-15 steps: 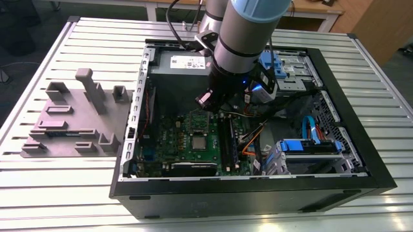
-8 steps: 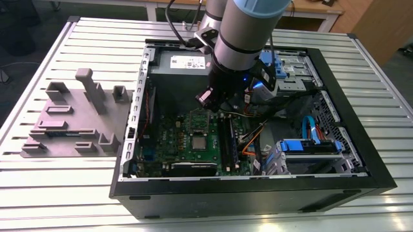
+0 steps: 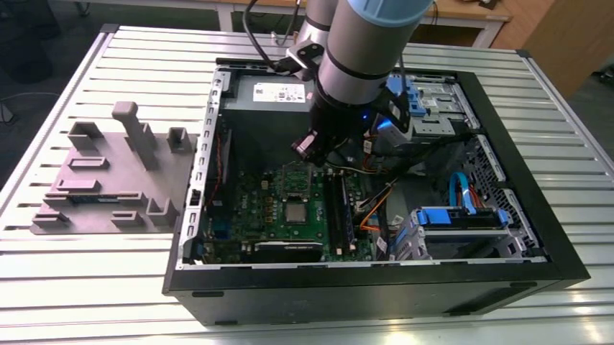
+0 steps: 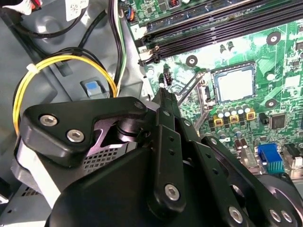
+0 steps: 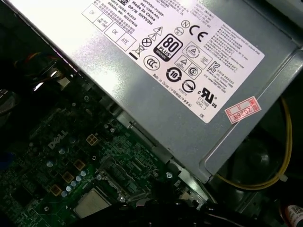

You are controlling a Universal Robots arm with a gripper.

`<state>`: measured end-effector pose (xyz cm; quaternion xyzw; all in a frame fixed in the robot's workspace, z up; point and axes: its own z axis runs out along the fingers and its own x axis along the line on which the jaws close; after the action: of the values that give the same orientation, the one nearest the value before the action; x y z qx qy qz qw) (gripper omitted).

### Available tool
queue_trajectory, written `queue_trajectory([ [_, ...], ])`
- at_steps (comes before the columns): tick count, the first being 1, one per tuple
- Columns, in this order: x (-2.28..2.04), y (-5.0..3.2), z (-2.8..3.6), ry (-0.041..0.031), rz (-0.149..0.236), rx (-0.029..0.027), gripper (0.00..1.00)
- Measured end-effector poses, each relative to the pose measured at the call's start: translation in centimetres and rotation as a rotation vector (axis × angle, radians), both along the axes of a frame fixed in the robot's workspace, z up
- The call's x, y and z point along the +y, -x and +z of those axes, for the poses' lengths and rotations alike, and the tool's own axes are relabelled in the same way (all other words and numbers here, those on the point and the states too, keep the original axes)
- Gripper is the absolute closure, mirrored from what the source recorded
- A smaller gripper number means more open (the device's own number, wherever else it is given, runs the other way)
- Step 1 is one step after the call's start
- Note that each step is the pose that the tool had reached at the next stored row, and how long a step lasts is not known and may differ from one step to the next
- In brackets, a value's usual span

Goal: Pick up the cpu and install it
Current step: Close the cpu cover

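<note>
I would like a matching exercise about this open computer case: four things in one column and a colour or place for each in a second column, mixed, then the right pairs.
Things:
1. cpu
2. motherboard
3. yellow cable
4. grey block

Descriptions:
A. green, on the floor of the case
B. outside the case, on the slatted table, at the exterior view's left
C. silvery square lying in the socket on the board
D. curves in a loop beside the board

Pairs: 1-C, 2-A, 3-D, 4-B
</note>
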<state>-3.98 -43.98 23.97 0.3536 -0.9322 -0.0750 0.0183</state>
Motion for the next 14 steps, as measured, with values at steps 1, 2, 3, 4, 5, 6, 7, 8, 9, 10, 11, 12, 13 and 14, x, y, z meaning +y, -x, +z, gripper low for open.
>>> queue_trajectory([
  [1, 0.0, 0.0, 0.02, -0.0022, 0.005, -0.0002, 0.89],
  [2, 0.0, 0.01, 0.03, -0.0042, 0.01, -0.0005, 0.89],
  [3, 0.0, 0.01, 0.05, -0.0064, 0.016, -0.0006, 0.89],
  [4, 0.0, 0.02, 0.06, -0.009, 0.02, -0.0007, 0.89],
  [5, 0.0, 0.03, 0.06, -0.0116, 0.024, -0.001, 0.89],
  [6, -0.01, 0.04, 0.05, -0.0137, 0.027, -0.0014, 0.89],
  [7, -0.03, 0.06, 0.05, -0.0157, 0.03, -0.0016, 0.89],
  [8, -0.05, 0.07, 0.05, -0.0178, 0.033, -0.0017, 0.89],
  [9, -0.07, 0.09, 0.05, -0.0196, 0.035, -0.002, 0.89],
  [10, -0.11, 0.11, 0.05, -0.0204, 0.038, -0.0024, 0.89],
  [11, -0.16, 0.13, 0.05, -0.0208, 0.04, -0.0027, 0.89],
  [12, -0.21, 0.16, 0.05, -0.021, 0.043, -0.0031, 0.89],
  [13, -0.27, 0.19, 0.06, -0.0209, 0.045, -0.0034, 0.89],
  [14, -0.31, 0.21, 0.06, -0.0209, 0.047, -0.0035, 0.89],
])
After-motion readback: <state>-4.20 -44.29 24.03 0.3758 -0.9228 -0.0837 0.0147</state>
